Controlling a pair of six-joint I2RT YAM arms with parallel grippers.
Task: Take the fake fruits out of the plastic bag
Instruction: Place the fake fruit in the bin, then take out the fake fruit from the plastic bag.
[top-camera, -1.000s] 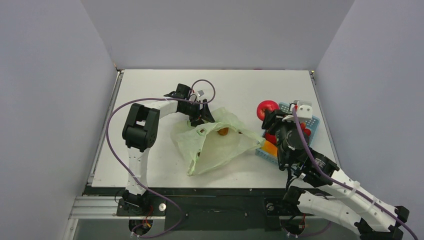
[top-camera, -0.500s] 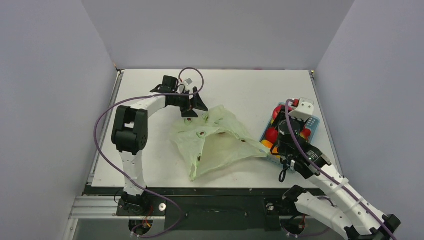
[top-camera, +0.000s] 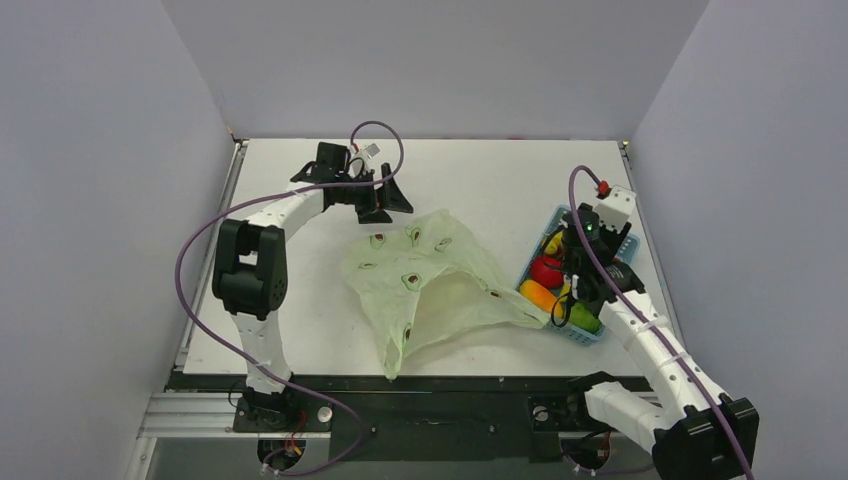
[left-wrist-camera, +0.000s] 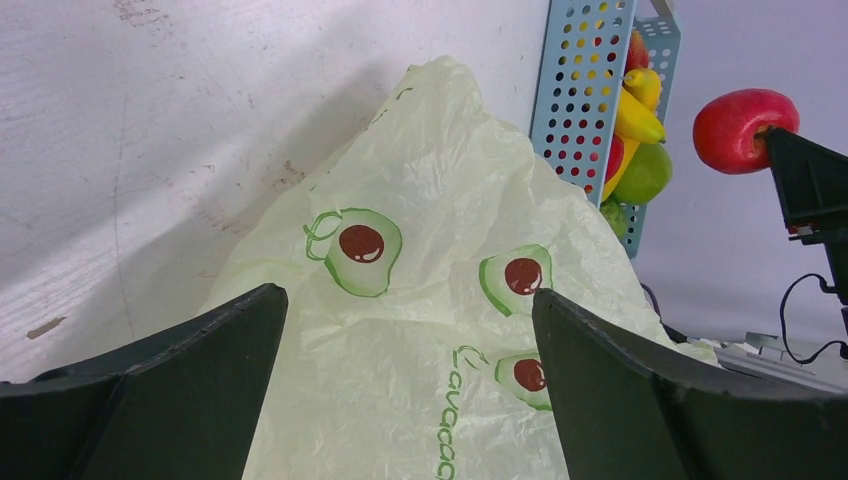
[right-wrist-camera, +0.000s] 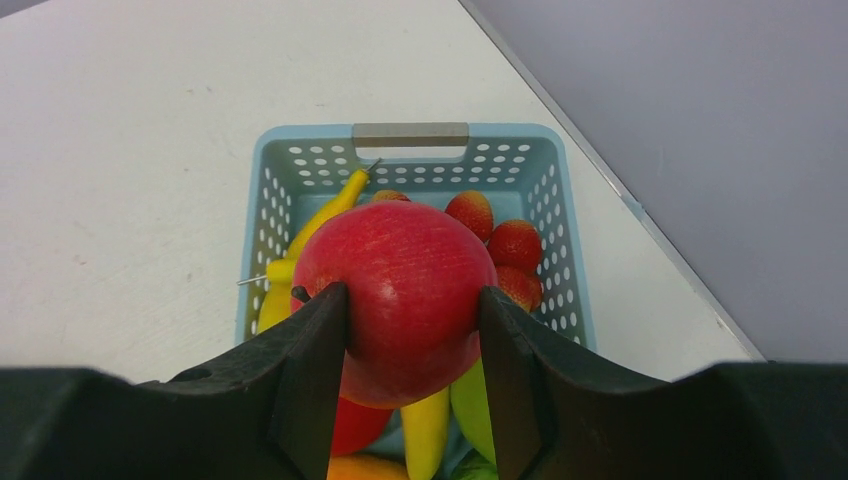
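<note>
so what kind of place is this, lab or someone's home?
Probably a lab test cell: bare grey walls boxing in a white table, and toy props, fake fruits in a blue basket.

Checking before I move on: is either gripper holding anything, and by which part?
The right gripper clamps the red apple by its opposite sides, above the blue basket. The left gripper is open over the plastic bag, holding nothing.

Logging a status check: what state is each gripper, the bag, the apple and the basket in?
left gripper: open, empty, beside the plastic bag.
right gripper: shut on the red apple.
red apple: held above the blue basket.
plastic bag: crumpled on the table, ungripped.
blue basket: upright, holding fake fruits.
</note>
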